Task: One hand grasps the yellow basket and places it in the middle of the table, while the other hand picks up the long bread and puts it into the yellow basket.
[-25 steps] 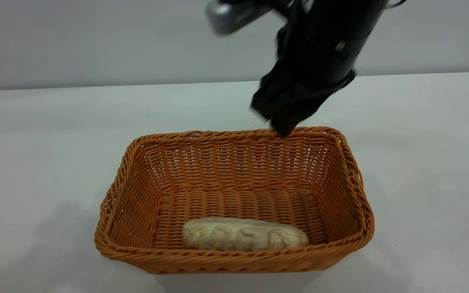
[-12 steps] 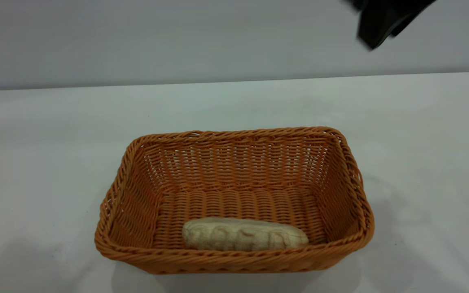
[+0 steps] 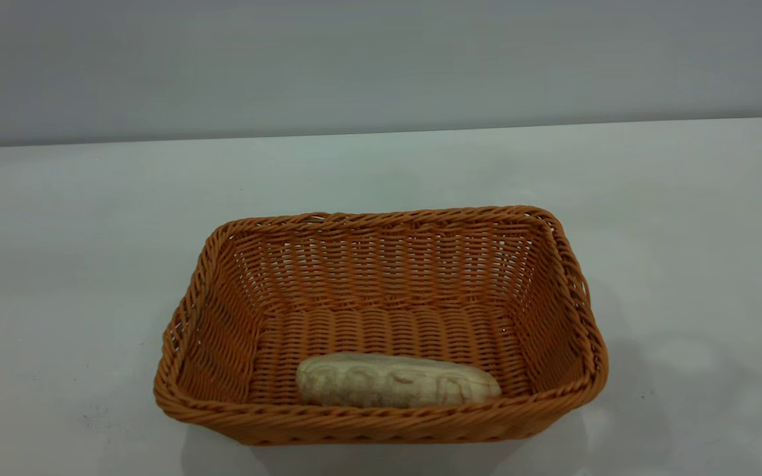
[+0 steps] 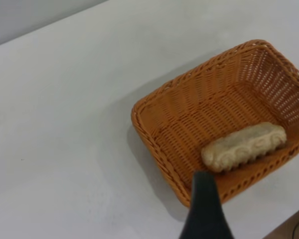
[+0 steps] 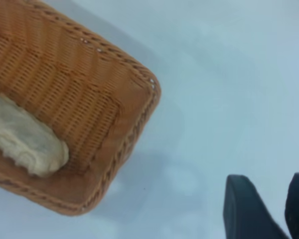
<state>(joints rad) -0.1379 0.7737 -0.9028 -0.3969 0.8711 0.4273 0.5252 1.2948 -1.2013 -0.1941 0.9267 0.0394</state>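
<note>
- The exterior view shows none of me: only the yellow basket (image 3: 381, 324) sitting on the table (image 3: 63, 264), with the long bread (image 3: 397, 388) lying flat on the basket floor against the near long wall.
- My wrist views fill in what that view leaves out. From my left wrist I see one dark fingertip of my left gripper (image 4: 205, 209), raised above the table just outside the basket's (image 4: 224, 124) near rim; the bread (image 4: 244, 147) lies beyond it, inside.
- With only that single finger in sight, I cannot tell how far my left fingers are spread.
- From my right wrist I see two dark fingers of my right gripper (image 5: 284, 209) standing apart with bare table (image 5: 229, 89) showing between them. They hold nothing and hang over open table, well clear of the basket's corner (image 5: 139, 99).
- That same view shows one end of the bread (image 5: 25, 139) resting on the weave near the corner.
- A second ago my right arm hung low over the basket's far rim in the exterior view; half a second ago only its tip showed at the top right corner; now it has left that view entirely.
- The basket and bread have not shifted across those moments.
</note>
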